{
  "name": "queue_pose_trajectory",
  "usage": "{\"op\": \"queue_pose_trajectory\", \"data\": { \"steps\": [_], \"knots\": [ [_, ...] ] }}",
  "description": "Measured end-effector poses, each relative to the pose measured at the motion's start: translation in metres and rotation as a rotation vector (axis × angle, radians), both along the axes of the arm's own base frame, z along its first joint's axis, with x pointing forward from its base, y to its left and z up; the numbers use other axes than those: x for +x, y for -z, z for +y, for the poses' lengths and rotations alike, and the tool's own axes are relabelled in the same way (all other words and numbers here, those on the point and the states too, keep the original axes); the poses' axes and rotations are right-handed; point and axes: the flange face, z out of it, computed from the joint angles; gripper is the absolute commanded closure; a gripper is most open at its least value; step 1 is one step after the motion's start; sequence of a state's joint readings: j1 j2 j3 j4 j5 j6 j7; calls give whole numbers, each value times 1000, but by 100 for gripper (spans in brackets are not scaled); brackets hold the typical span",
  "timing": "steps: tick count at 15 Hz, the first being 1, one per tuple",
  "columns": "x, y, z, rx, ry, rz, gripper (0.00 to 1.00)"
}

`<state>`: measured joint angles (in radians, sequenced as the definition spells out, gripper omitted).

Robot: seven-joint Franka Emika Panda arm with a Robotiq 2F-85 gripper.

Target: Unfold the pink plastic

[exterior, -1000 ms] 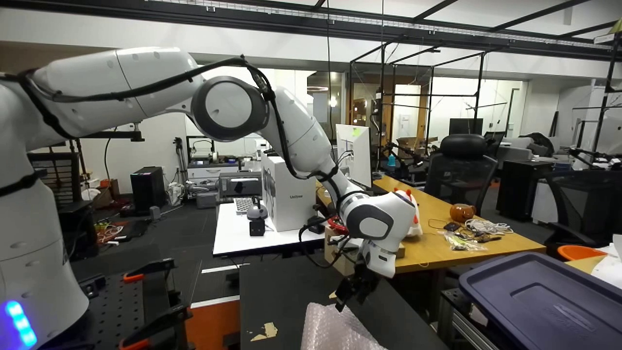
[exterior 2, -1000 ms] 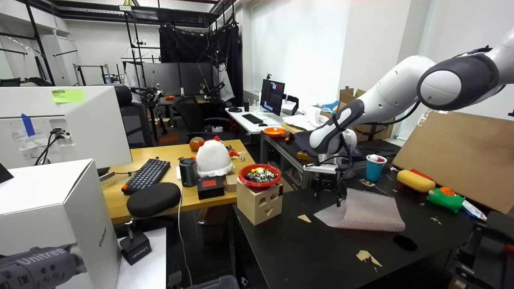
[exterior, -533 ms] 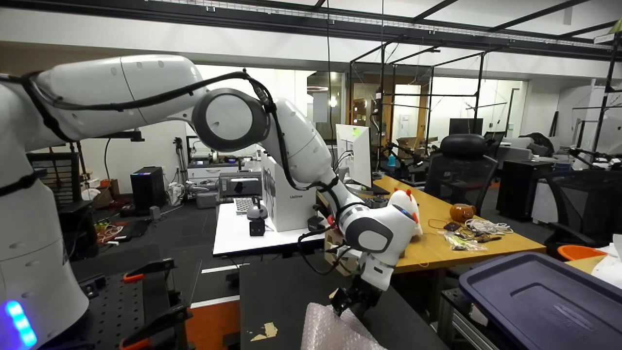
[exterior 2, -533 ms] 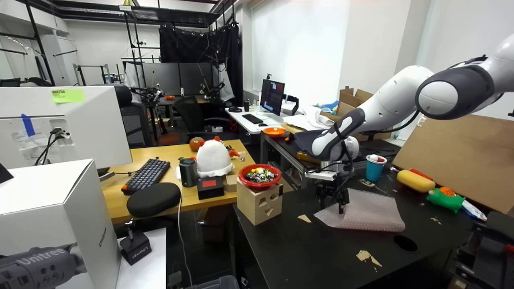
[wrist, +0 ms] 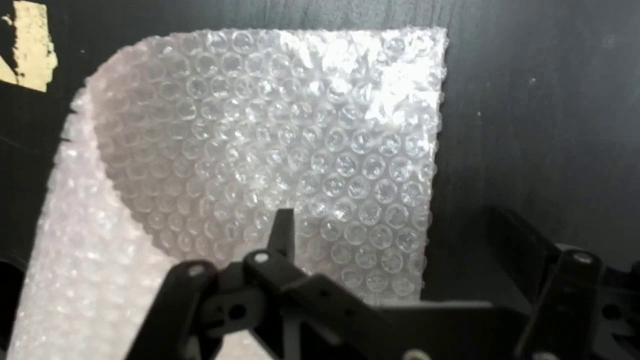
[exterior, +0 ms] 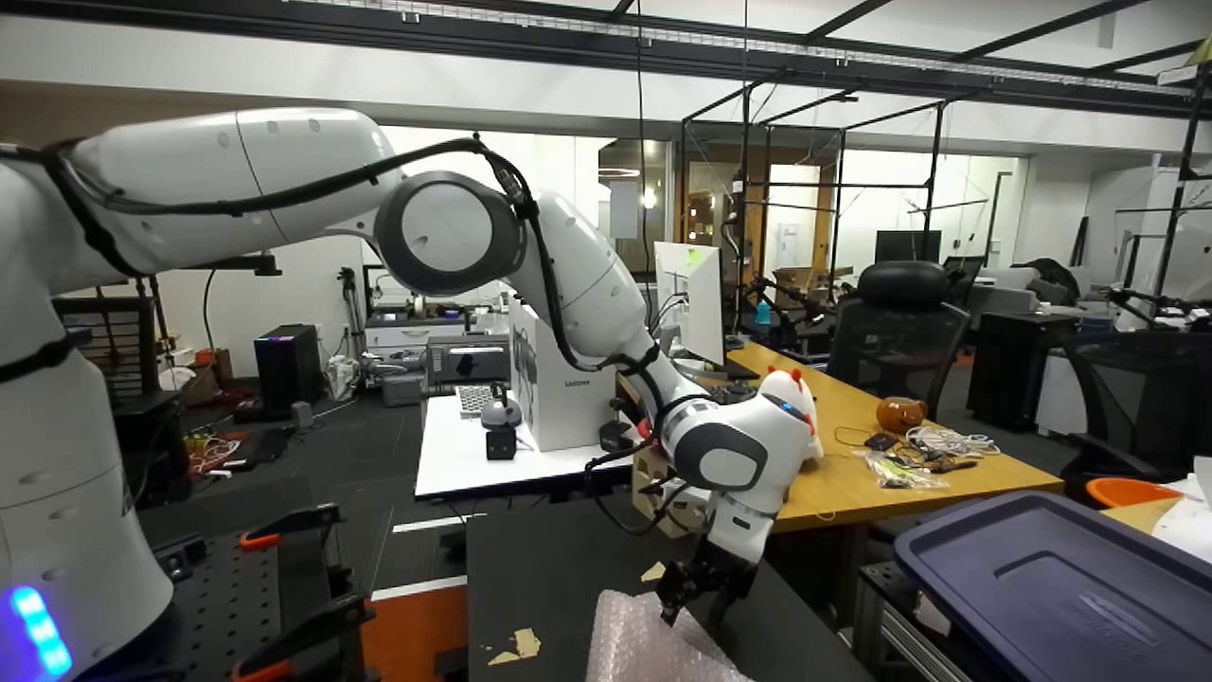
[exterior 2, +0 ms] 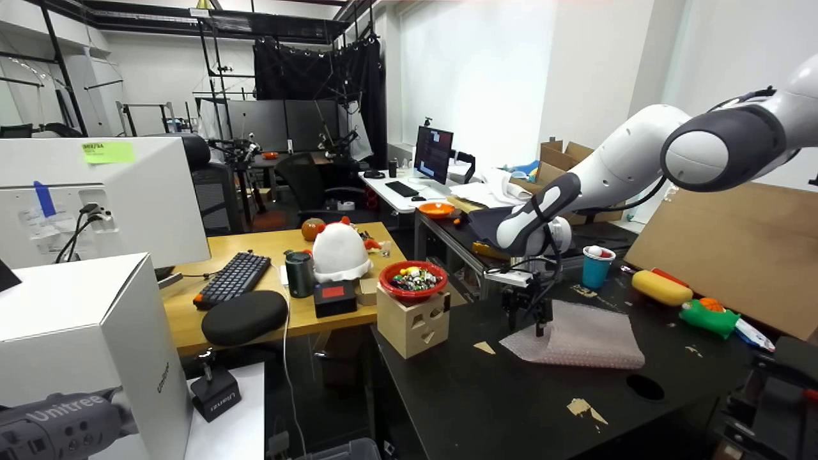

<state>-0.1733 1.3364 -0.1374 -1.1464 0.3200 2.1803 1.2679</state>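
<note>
The pink plastic is a pale pink sheet of bubble wrap on the black table. It shows in both exterior views (exterior: 644,649) (exterior 2: 594,342) and fills much of the wrist view (wrist: 300,120). Part of it is folded over, with a curved fold edge at left in the wrist view and a thin corner flap lying flat. My gripper (wrist: 392,212) is open and empty, low over the sheet's straight edge. In the wrist view its left finger is over the plastic and its right finger is over bare table. The gripper also shows in both exterior views (exterior: 693,614) (exterior 2: 526,329). Fingertip contact cannot be told.
A red bowl (exterior 2: 413,296) of small items stands on a wooden shape block (exterior 2: 412,329) at the table's edge. A blue cup (exterior 2: 595,271), a yellow toy (exterior 2: 661,287) and a green toy (exterior 2: 709,317) lie beyond the plastic. A dark bin lid (exterior: 1060,587) is beside the table.
The gripper has come down and tilted toward the sheet's edge, then shifted slightly back from the folded part in the last half second. The plastic has not visibly moved.
</note>
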Motion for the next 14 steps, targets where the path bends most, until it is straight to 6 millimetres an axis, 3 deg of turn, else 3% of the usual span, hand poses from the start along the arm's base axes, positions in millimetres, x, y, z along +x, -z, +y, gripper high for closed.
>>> {"op": "queue_pose_trajectory", "data": {
  "steps": [14],
  "knots": [
    [1, 1, 1, -28, -21, -8, 0]
  ]
}}
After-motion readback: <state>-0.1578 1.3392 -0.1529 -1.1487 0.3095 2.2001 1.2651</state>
